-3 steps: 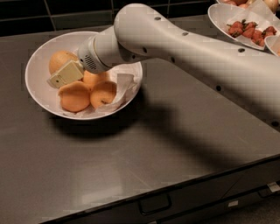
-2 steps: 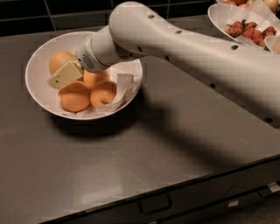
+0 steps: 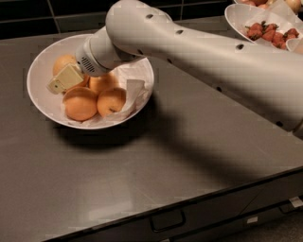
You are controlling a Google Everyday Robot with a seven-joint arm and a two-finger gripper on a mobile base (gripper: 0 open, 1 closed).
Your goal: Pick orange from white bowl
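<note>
1. Reaching into the white bowl (image 3: 40, 94), the gripper (image 3: 65, 79) sat low at the bowl's back-left. Its cream tip lay across the front of the orange (image 3: 63, 63).
2. We could not tell whether the gripper was open or closed on the fruit, since the wrist hid its far side.
3. The orange sat in the bowl on the crumpled paper (image 3: 135, 90), at the back-left. The three smaller oranges (image 3: 80, 103) were packed just in front of it, and it showed no sign of being lifted.
4. We judged the approach still under way and the grasp not yet made. Lifting the orange and clearing the rim were left to do.
5. We flagged one risk: with the neighbours so close, a lift could drag one along or snag the paper.
6. The bench (image 3: 156, 165) was flat, dark grey and matte, and the arm (image 3: 213, 61) threw a shadow across it. We saw a drawer handle (image 3: 168, 220) under the front edge.
7. A dark tiled wall (image 3: 28, 14) ran behind the bench. A second bowl (image 3: 234, 19) holding strawberries (image 3: 270, 33) sat at the back-right, well apart from the white bowl.
</note>
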